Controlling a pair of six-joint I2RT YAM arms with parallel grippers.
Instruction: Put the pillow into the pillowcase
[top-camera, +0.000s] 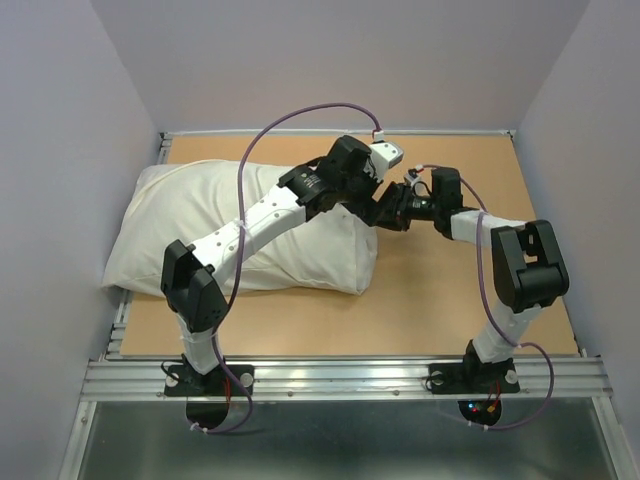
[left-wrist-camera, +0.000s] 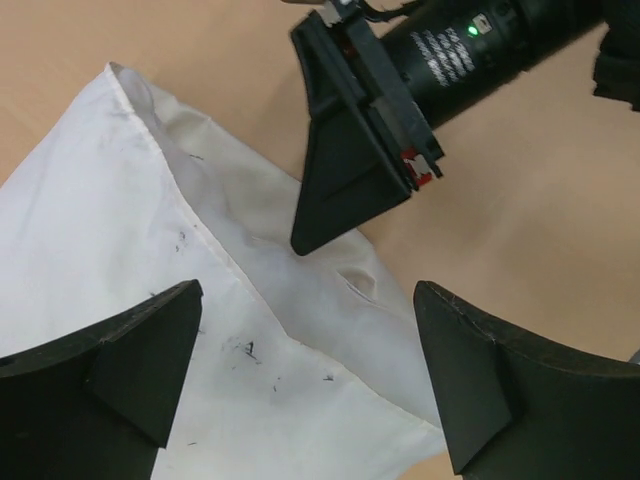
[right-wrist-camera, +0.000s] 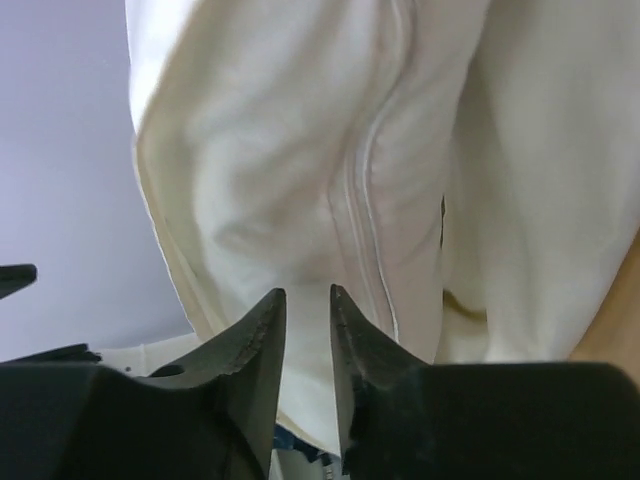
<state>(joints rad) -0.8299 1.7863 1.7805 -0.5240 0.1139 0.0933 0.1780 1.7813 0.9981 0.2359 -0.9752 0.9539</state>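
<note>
The puffy white pillow (top-camera: 190, 225) lies left of the table's middle, with the cream pillowcase (top-camera: 345, 245) around its right end; I cannot tell the two apart from above. In the left wrist view the speckled white pillow fabric (left-wrist-camera: 120, 260) has a seamed edge, and a cream strip of pillowcase (left-wrist-camera: 300, 300) lies beside it. My left gripper (left-wrist-camera: 308, 295) hovers open above that edge (top-camera: 372, 200). My right gripper (right-wrist-camera: 308, 292) reaches in from the right (top-camera: 392, 215). Its jaws are almost together, with pillowcase fabric (right-wrist-camera: 280, 150) between them. Its fingers (left-wrist-camera: 345, 180) touch the cream strip.
Grey walls close off the left, back and right. The pillow's left end hangs at the table's left edge (top-camera: 125, 300). Bare wooden tabletop (top-camera: 480, 180) shows at the right. An aluminium rail (top-camera: 340, 378) runs along the near edge. Purple cables arc over both arms.
</note>
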